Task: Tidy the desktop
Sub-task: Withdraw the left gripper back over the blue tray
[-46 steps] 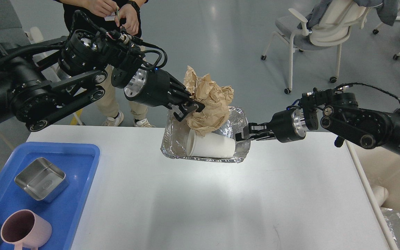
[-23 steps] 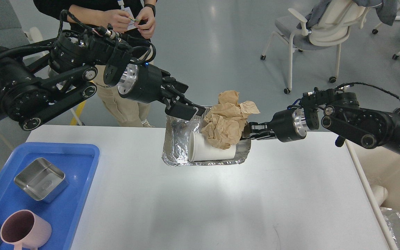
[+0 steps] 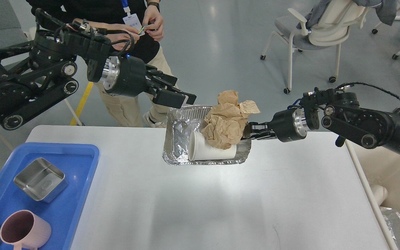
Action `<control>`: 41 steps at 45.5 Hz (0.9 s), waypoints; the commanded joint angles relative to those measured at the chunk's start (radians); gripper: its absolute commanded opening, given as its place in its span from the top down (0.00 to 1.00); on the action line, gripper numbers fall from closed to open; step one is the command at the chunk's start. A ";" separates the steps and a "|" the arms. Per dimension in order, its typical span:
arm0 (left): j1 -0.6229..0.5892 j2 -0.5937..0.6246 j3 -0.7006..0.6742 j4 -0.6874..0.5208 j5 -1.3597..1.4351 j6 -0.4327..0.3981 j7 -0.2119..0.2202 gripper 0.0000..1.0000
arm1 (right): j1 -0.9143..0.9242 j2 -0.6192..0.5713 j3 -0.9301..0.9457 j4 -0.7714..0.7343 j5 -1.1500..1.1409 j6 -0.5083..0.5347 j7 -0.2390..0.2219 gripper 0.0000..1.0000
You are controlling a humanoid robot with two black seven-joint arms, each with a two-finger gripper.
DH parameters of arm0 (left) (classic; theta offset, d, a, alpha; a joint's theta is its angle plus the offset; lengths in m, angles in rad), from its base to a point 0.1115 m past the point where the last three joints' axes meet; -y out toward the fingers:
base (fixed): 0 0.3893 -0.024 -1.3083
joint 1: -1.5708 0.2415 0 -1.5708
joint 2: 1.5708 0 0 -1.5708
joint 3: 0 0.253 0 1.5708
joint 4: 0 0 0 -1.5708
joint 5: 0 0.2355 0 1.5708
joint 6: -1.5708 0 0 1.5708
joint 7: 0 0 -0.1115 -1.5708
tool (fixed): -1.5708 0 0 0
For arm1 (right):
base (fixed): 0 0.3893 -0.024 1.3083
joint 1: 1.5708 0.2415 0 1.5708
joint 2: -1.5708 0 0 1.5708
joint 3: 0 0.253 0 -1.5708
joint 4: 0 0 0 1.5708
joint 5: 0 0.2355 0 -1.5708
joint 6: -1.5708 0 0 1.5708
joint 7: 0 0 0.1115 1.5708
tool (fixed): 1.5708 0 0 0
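White and wide, the bench (image 3: 221,201) fills the lower view, with grey floor and a chair (image 3: 311,31) behind. A foil tray (image 3: 179,139) hangs in the air near the far edge, holding a paper cup (image 3: 208,151) on its side and a crumpled brown paper (image 3: 227,121). My right pincer (image 3: 250,134) is clenched on the tray's right rim. My left pincer (image 3: 186,99) hovers above the tray's far left corner, released and holding nothing. At left, a blue tray (image 3: 78,163) carries a steel tin (image 3: 40,178) and a pink mug (image 3: 24,231).
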 commanded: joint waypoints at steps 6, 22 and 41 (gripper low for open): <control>0.306 0.115 -0.257 -0.013 -0.140 0.098 0.163 0.03 | -0.005 -0.029 0.000 0.003 0.001 0.000 0.000 1.00; 0.866 0.014 -0.843 -0.045 -0.297 0.230 0.163 0.03 | -0.016 -0.094 0.012 0.020 0.001 -0.001 0.000 1.00; 1.101 -0.196 -0.983 -0.039 -0.768 0.336 0.168 0.03 | -0.019 -0.144 0.015 0.047 0.003 -0.005 0.000 1.00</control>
